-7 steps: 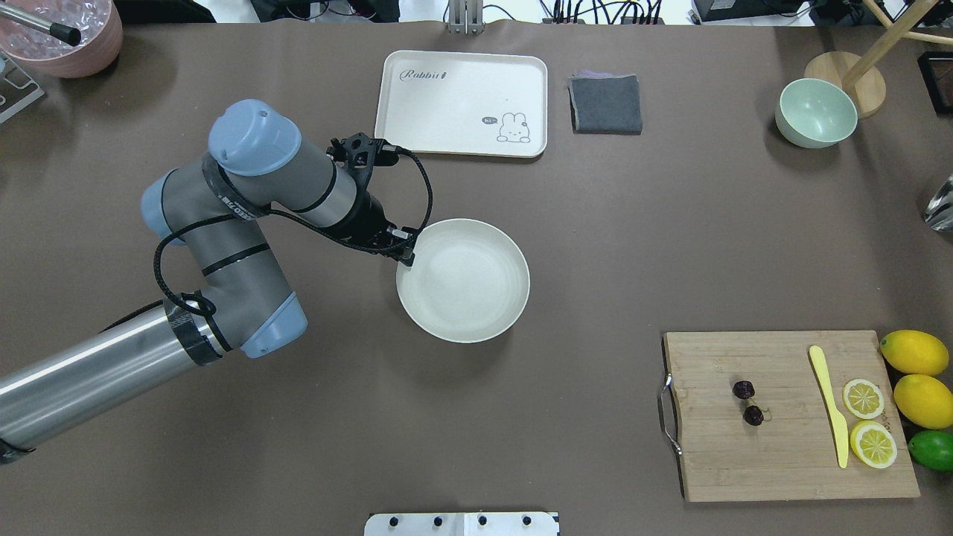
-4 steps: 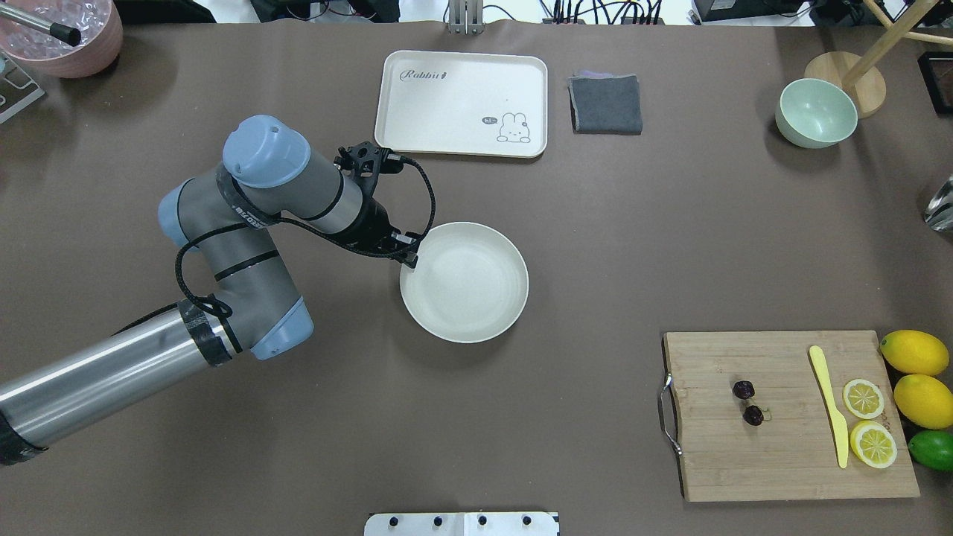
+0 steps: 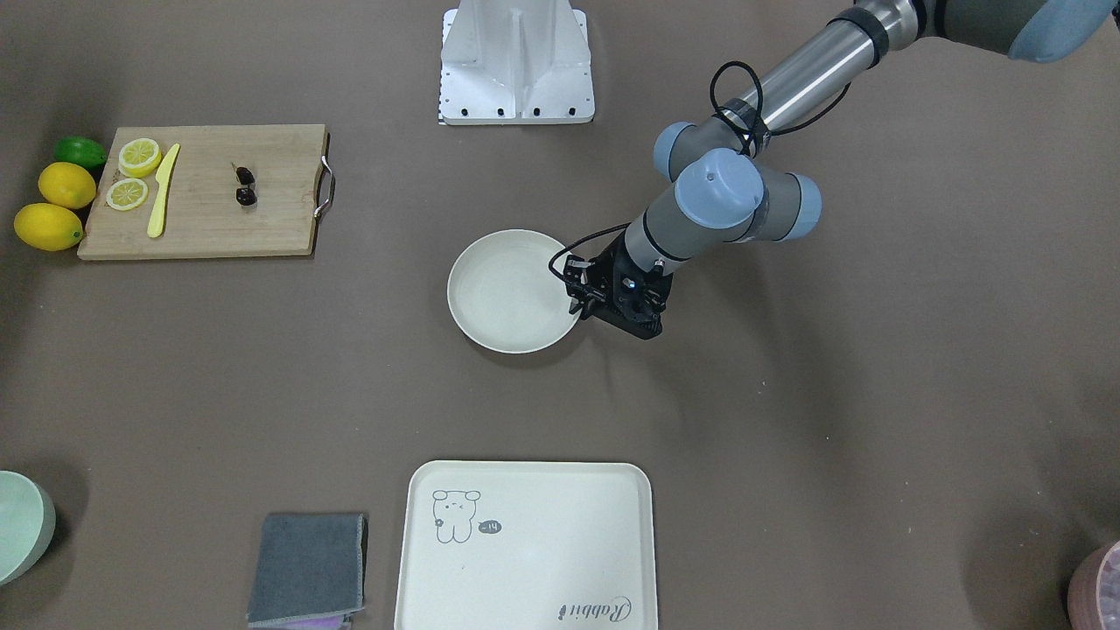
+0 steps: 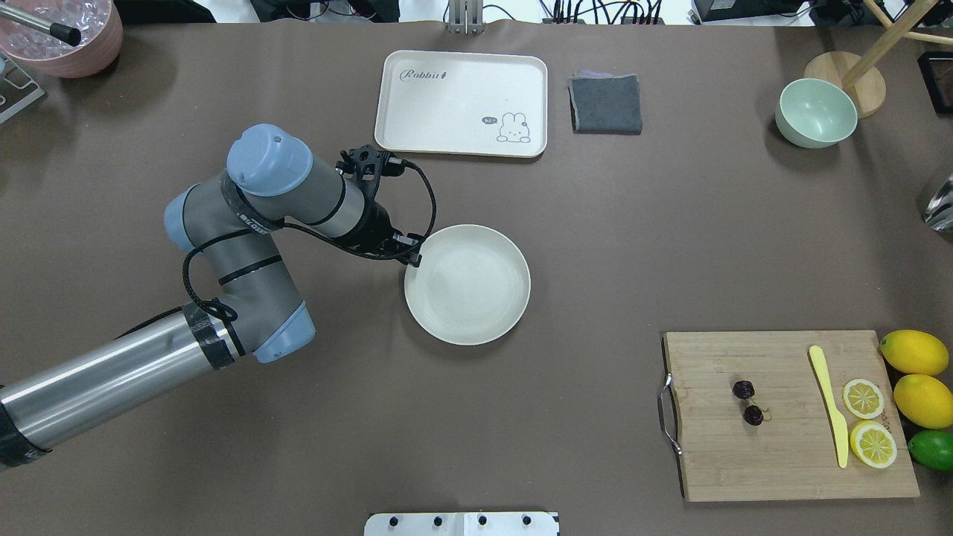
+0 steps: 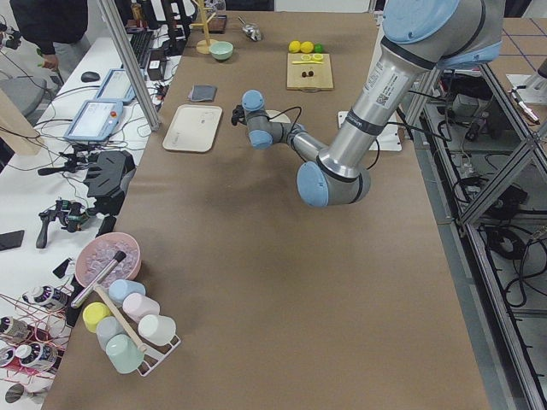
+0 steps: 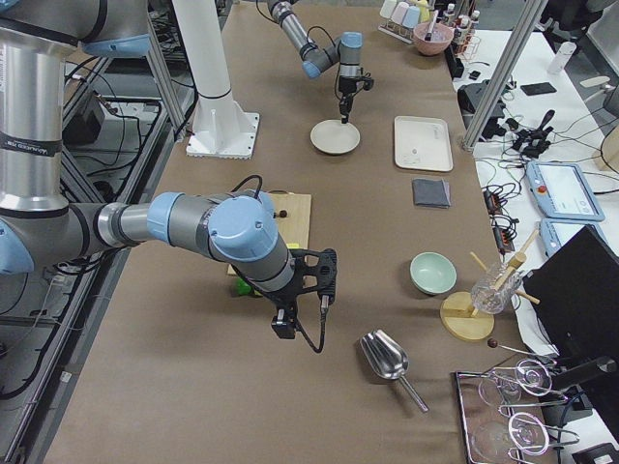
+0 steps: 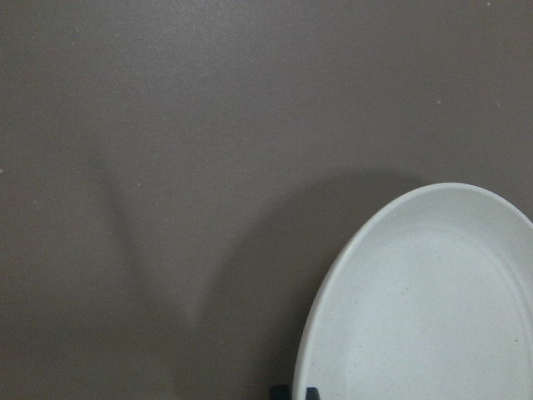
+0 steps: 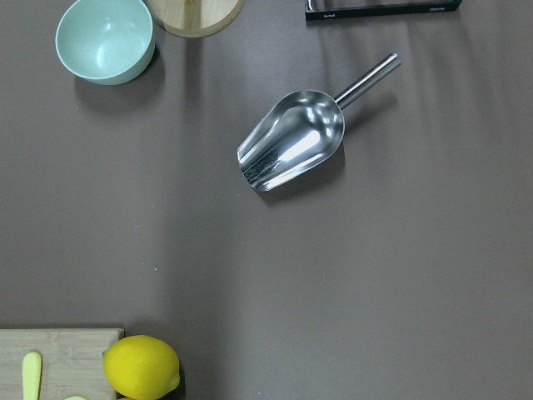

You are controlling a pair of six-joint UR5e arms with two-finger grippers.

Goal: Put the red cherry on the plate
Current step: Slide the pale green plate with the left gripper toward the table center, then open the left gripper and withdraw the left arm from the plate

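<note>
The red cherry (image 4: pixel 748 402) is a dark pair lying on the wooden cutting board (image 4: pixel 789 454), also seen in the front view as the cherry (image 3: pixel 245 186). The cream plate (image 4: pixel 476 298) sits mid-table with nothing in it. My left gripper (image 4: pixel 413 259) is shut on the plate's left rim; the left wrist view shows the fingertips (image 7: pixel 293 392) pinching the edge of the plate (image 7: pixel 416 317). My right gripper (image 6: pixel 280 329) appears only in the exterior right view, hanging by the board's lemon end; I cannot tell whether it is open or shut.
Lemons (image 4: pixel 914 352), a lime, lemon slices and a yellow knife (image 4: pixel 830 409) lie at the board's right end. A rabbit tray (image 4: pixel 461 103), grey cloth (image 4: pixel 605 104) and mint bowl (image 4: pixel 815 113) line the far side. A metal scoop (image 8: pixel 291 142) lies further right.
My left arm has come down a little, and the plate is in about the same place. The cherry has not moved.
</note>
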